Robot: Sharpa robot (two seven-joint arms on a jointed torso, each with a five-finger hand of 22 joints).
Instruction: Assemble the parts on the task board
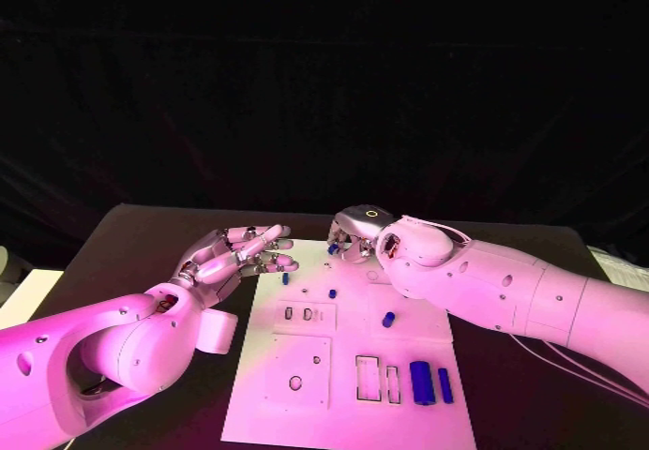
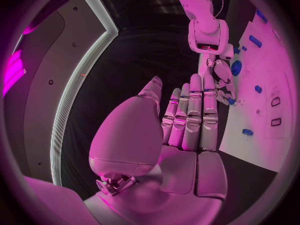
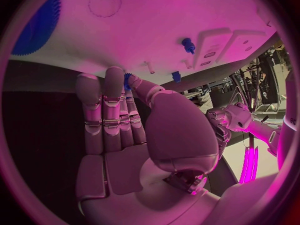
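Over on the left, the left hand (image 1: 241, 254) hovers at the task board's (image 1: 354, 394) left edge, fingers stretched out side by side and holding nothing; the left wrist view confirms it, the fingers (image 2: 190, 112) straight and close together, palm bare. Just past the fingertips a small blue peg (image 1: 285, 278) stands on the white plate.

Moving to the middle: the board is flat, smooth and white, with rectangular cut-outs and round holes. A short blue cylinder (image 1: 388, 320) lies mid-board, and two longer blue cylinders (image 1: 422, 382) lie side by side near its front right.

On the right, the right hand (image 1: 354, 240) sits at the board's far edge, bent down, with a blue part (image 1: 333, 248) at its fingertips. The right wrist view shows what the head camera hides: a small toothed blue piece (image 3: 128, 78) between thumb and fingers, though whether it is truly pinched I cannot tell. That view also catches a large blue gear (image 3: 36, 25) on the board.
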